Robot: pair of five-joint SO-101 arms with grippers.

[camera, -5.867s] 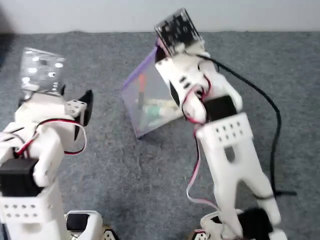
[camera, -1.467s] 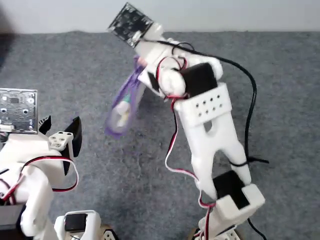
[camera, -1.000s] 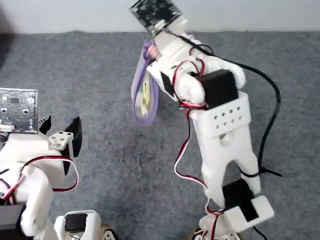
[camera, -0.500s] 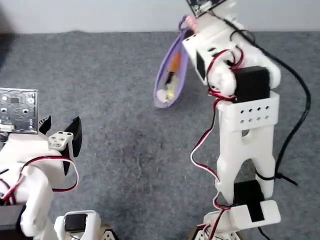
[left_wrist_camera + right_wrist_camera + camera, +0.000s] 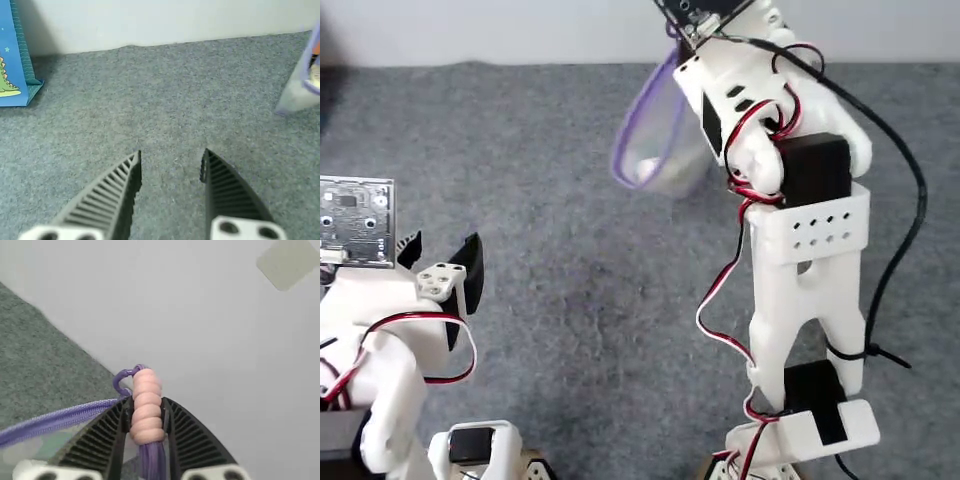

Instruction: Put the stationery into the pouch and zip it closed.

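The clear pouch (image 5: 655, 140) with its purple zip edge hangs off the carpet at the far middle, with pale stationery (image 5: 638, 172) showing inside its low end. My right gripper (image 5: 686, 48) holds it from above. In the right wrist view my right gripper (image 5: 146, 409) is shut on the pink zipper pull (image 5: 145, 390), and the purple zip edge (image 5: 55, 421) trails away from it. My left gripper (image 5: 444, 252) rests at the near left, apart from the pouch. Its own view shows my left gripper (image 5: 170, 157) open over bare carpet, with the pouch (image 5: 302, 82) at the far side.
Grey carpet (image 5: 570, 300) covers the table, and a pale wall (image 5: 160, 20) stands behind it. A blue bag with a green dinosaur print (image 5: 12, 55) stands against the wall off to the left arm's side.
The right arm has lifted the pouch off the carpet by its pull, swung it left, then back right and farther away. The left arm drew back early on and has kept still since.
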